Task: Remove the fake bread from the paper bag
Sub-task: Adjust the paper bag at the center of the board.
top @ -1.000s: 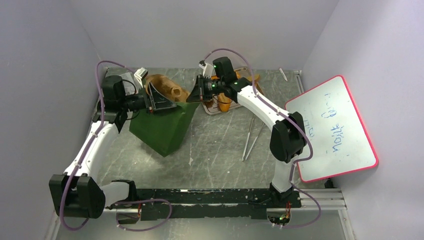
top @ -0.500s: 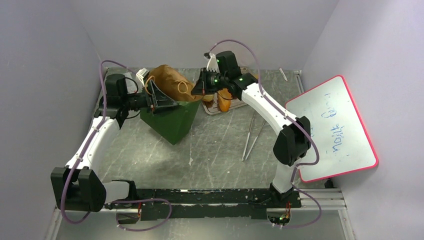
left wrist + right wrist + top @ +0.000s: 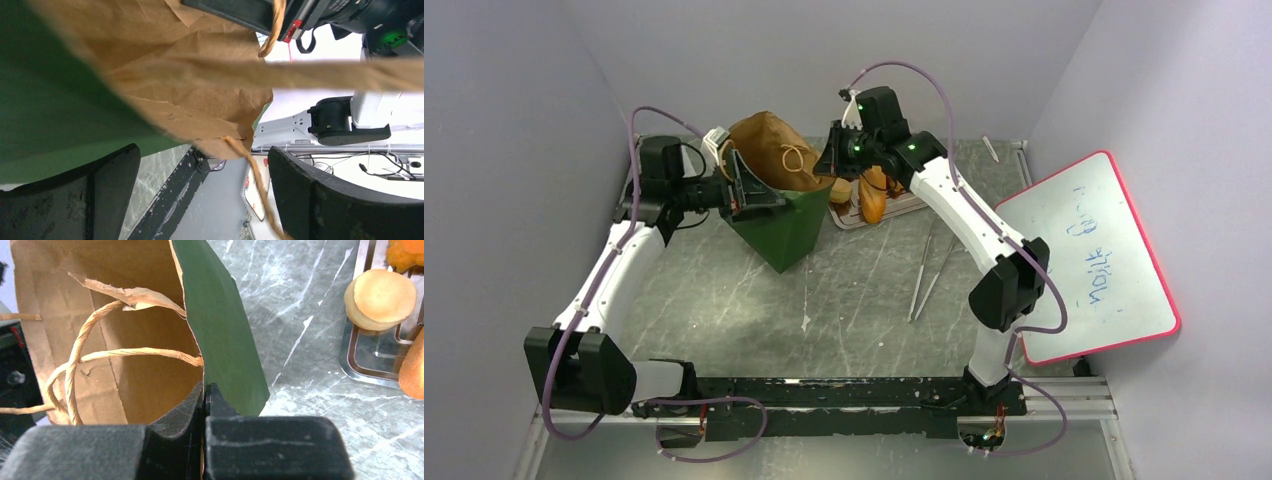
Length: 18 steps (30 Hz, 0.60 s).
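Swung upright, the paper bag (image 3: 786, 228) is pinched at its rim by the clenched right hand (image 3: 830, 166); the left hand (image 3: 750, 190) is released. Some fake bread (image 3: 874, 203) lies on the tray (image 3: 848, 222); the bag looks empty.

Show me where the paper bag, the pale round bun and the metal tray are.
paper bag (image 3: 786, 228), top external view, its green outer side.
pale round bun (image 3: 385, 295), right wrist view, middle of its top face.
metal tray (image 3: 372, 359), right wrist view, bare floor below the bun.
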Tool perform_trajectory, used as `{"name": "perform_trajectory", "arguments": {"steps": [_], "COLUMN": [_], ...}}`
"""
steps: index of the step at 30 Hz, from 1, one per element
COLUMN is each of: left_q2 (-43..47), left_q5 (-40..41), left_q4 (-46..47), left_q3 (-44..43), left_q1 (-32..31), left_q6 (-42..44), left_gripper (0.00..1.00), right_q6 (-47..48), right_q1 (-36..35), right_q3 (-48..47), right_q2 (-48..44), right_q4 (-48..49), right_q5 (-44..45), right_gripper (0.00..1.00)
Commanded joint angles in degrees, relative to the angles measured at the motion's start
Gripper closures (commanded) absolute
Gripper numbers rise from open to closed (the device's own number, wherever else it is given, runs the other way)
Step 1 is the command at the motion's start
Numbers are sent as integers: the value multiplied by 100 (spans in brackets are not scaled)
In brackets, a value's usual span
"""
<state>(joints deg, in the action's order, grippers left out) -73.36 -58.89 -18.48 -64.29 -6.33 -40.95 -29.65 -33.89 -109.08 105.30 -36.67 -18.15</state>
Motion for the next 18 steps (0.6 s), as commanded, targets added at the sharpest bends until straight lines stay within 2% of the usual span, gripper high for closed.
{"name": "perform_trajectory", "arguments": {"steps": [1,7,11,14,18], "left_q2": [-201,-293,-191,-69,256], "left_q5": [242,502,730,1309,1895], "left_q4": [-622,-741,-674,-725,-296], "left_q3": [-335,-374,-423,-441,-221], "left_q1": [-250,-404,-404,-388,-243], "left_q6": [380,372,255,164,-284], "left_gripper": [6,5,4,2,1], "right_q6": [-208,-303,-454,-495,-552], "right_q1": [-77,-136,-136,-140,-140], "right_q3": [-463,-1100,-806,-625,-581], "right_q2": [221,499,385,310,297], "right_q4": [-188,-484,-324,-243,-234], "right_q5": [257,493,631,643,676], "right_gripper": [100,100,100,100,100]}}
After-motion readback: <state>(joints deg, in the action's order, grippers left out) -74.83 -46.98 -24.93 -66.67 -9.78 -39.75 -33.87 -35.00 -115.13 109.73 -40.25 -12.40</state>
